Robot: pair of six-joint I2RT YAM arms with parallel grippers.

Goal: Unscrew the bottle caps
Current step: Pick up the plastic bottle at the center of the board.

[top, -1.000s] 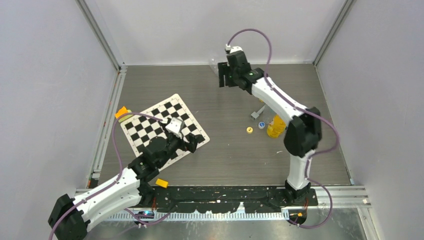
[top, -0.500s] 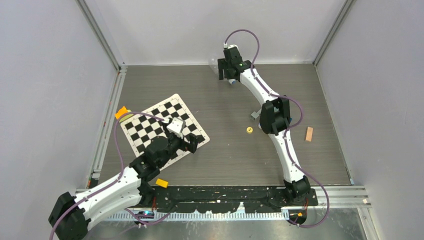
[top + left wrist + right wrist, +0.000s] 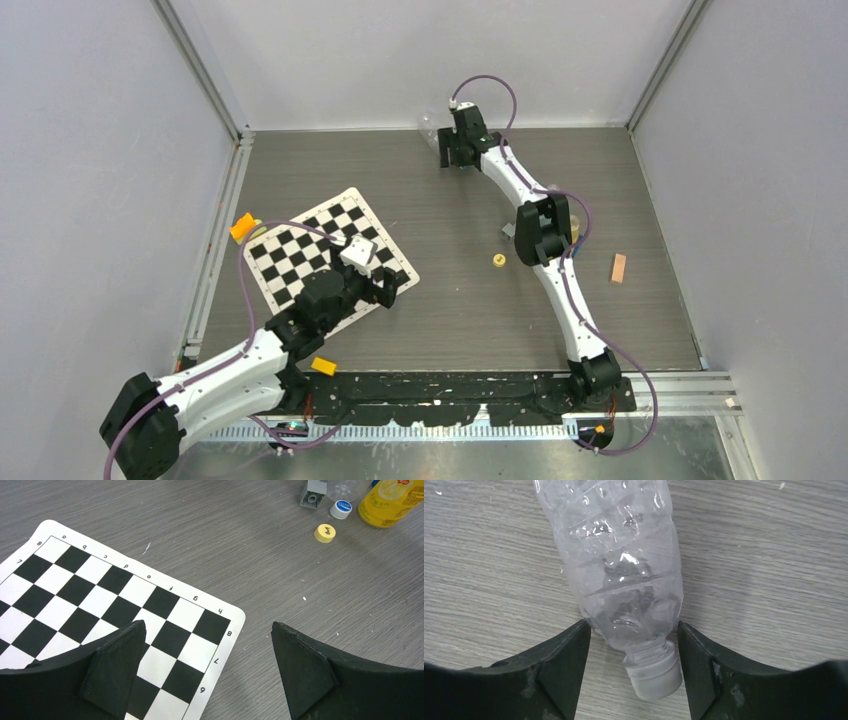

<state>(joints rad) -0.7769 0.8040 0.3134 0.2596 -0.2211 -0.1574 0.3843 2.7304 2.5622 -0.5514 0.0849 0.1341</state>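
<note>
Soft, even overhead light makes every view bright, with faint shadows. White glints speckle the clear bottle [image 3: 619,565] between the right gripper's [image 3: 634,660] fingers [image 3: 559,675]. Table [image 3: 764,540] grain beyond them is sharp.

The right gripper [image 3: 450,150] lies low at the far edge of the table [image 3: 450,320], with a clear bottle [image 3: 428,127] just beyond it to its left. Well in front of it lie a yellow cap [image 3: 498,260] and a grey block [image 3: 508,230]. The left gripper [image 3: 384,285] hangs over the corner of a checkerboard mat [image 3: 300,250].

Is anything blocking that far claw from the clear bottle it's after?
Nothing visible does. The right gripper straddles the clear bottle lying on the table, jaws at either side of its shoulder; its white cap, still on, sits between them.
</note>
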